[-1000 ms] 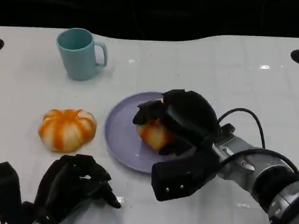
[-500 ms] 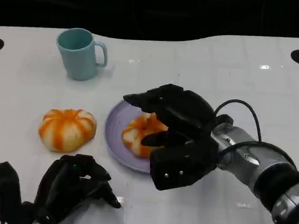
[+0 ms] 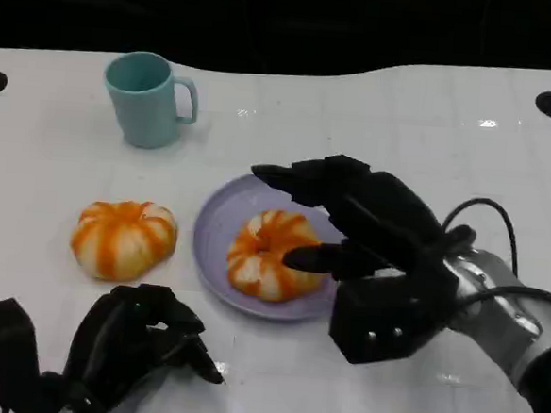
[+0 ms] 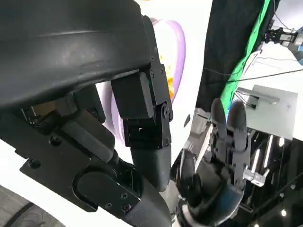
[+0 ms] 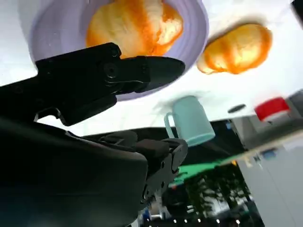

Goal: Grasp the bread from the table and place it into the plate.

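An orange-and-white striped round bread (image 3: pixel 270 254) lies on the lavender round plate (image 3: pixel 219 223). The right hand (image 3: pixel 368 237) hovers just beside it, fingers spread wide and empty. The left hand (image 3: pixel 129 343) hangs curled above the white table (image 3: pixel 375 128), holding nothing.

Head view: table (image 3: pixel 431 142) evenly and brightly lit from overhead; small glare spots near its far right corner and near its front edge. Soft, short shadows under the mug (image 3: pixel 149 98) and the loose bread (image 3: pixel 123 237). Background beyond the far edge black. Slight softness overall; the right hand (image 3: pixel 367 251) mildly blurred.

Left wrist view: near black shell out of focus, bright table blown out.

Right wrist view: strong edge distortion, table overexposed, hand underexposed.
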Controlling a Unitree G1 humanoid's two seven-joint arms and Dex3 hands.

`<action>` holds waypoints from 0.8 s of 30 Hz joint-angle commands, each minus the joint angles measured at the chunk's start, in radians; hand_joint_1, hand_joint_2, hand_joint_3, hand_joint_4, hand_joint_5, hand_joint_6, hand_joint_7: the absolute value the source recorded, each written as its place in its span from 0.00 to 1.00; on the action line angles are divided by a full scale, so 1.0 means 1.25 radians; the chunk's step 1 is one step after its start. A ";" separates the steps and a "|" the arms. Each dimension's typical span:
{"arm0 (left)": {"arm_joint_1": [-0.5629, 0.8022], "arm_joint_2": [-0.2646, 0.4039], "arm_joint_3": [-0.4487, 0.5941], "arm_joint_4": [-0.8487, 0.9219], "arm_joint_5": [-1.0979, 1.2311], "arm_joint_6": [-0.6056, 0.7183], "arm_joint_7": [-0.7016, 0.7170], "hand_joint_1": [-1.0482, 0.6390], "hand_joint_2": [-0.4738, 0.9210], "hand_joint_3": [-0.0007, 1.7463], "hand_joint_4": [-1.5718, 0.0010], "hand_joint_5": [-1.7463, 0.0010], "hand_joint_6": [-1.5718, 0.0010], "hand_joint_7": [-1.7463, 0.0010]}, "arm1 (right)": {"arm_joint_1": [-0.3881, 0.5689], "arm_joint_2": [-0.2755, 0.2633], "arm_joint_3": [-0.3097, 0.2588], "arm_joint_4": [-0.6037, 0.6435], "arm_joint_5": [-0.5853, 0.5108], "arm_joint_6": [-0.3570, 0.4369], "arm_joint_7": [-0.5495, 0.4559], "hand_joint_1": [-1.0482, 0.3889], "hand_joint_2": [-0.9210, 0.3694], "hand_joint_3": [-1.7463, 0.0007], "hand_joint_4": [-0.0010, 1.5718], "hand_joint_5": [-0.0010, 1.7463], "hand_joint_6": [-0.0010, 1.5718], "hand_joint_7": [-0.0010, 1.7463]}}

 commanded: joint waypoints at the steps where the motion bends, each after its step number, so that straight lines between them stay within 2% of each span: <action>1: 0.007 0.006 0.003 -0.010 0.001 0.000 0.014 0.00 0.83 0.00 0.00 0.65 0.00 0.80 | 0.067 -0.054 -0.041 -0.058 0.027 -0.068 -0.028 0.23 0.00 0.83 0.24 0.28 0.31 0.07; 3: 0.008 0.006 0.002 -0.008 0.004 -0.009 0.014 0.00 0.83 0.00 0.00 0.64 0.00 0.80 | 0.099 -0.070 -0.056 -0.084 0.038 -0.089 -0.024 0.24 0.00 0.82 0.25 0.33 0.34 0.08; 6: 0.009 0.005 -0.001 -0.008 0.007 -0.014 0.018 0.00 0.83 0.00 0.00 0.64 0.00 0.80 | 0.155 -0.090 -0.085 -0.126 0.086 -0.123 0.000 0.27 0.00 0.82 0.25 0.52 0.39 0.11; 7: 0.009 0.005 -0.001 -0.009 0.007 -0.012 0.019 0.00 0.83 0.00 0.00 0.64 0.00 0.80 | 0.174 -0.094 -0.094 -0.139 0.105 -0.131 0.010 0.28 0.00 0.84 0.27 0.60 0.42 0.14; 8: 0.010 0.005 -0.001 -0.010 0.005 -0.010 0.020 0.00 0.83 0.00 0.00 0.64 0.00 0.80 | 0.191 -0.097 -0.104 -0.150 0.123 -0.143 0.016 0.28 0.00 0.84 0.28 0.63 0.43 0.16; 9: 0.010 0.004 -0.001 -0.011 0.003 -0.006 0.019 0.00 0.83 0.00 0.00 0.64 0.00 0.80 | 0.209 -0.099 -0.114 -0.155 0.146 -0.162 0.024 0.29 0.00 0.84 0.29 0.67 0.43 0.22; 10: 0.010 0.004 -0.001 -0.012 0.001 -0.004 0.018 0.00 0.83 0.00 0.00 0.64 0.00 0.80 | 0.221 -0.099 -0.122 -0.159 0.162 -0.174 0.031 0.31 0.00 0.85 0.32 0.69 0.41 0.33; 13: 0.012 0.003 -0.002 -0.016 0.000 -0.001 0.019 0.00 0.83 0.00 0.00 0.64 0.00 0.80 | 0.273 -0.106 -0.149 -0.188 0.231 -0.191 0.076 0.34 0.00 0.85 0.36 0.71 0.39 0.48; 15: 0.013 0.002 -0.003 -0.020 0.000 0.004 0.022 0.00 0.83 0.00 0.00 0.64 0.00 0.80 | 0.315 -0.113 -0.168 -0.214 0.280 -0.196 0.109 0.35 0.00 0.85 0.38 0.73 0.39 0.53; 18: 0.012 0.001 -0.002 -0.022 -0.003 0.011 0.021 0.00 0.82 0.00 0.00 0.64 0.00 0.80 | 0.365 -0.120 -0.195 -0.246 0.329 -0.189 0.147 0.39 0.00 0.87 0.39 0.82 0.39 0.63; 19: 0.012 0.001 -0.002 -0.023 -0.003 0.011 0.021 0.00 0.82 0.00 0.00 0.64 0.00 0.80 | 0.377 -0.120 -0.201 -0.254 0.342 -0.184 0.160 0.39 0.00 0.86 0.38 0.86 0.38 0.67; 22: 0.012 0.002 -0.001 -0.023 -0.002 0.011 0.022 0.00 0.82 0.00 0.00 0.64 0.00 0.80 | 0.406 -0.122 -0.219 -0.270 0.367 -0.172 0.192 0.40 0.00 0.86 0.37 0.90 0.37 0.72; 24: 0.011 0.003 -0.001 -0.021 -0.001 0.008 0.021 0.00 0.83 0.00 0.00 0.64 0.00 0.80 | 0.439 -0.130 -0.234 -0.276 0.390 -0.171 0.214 0.41 0.00 0.86 0.37 0.96 0.36 0.79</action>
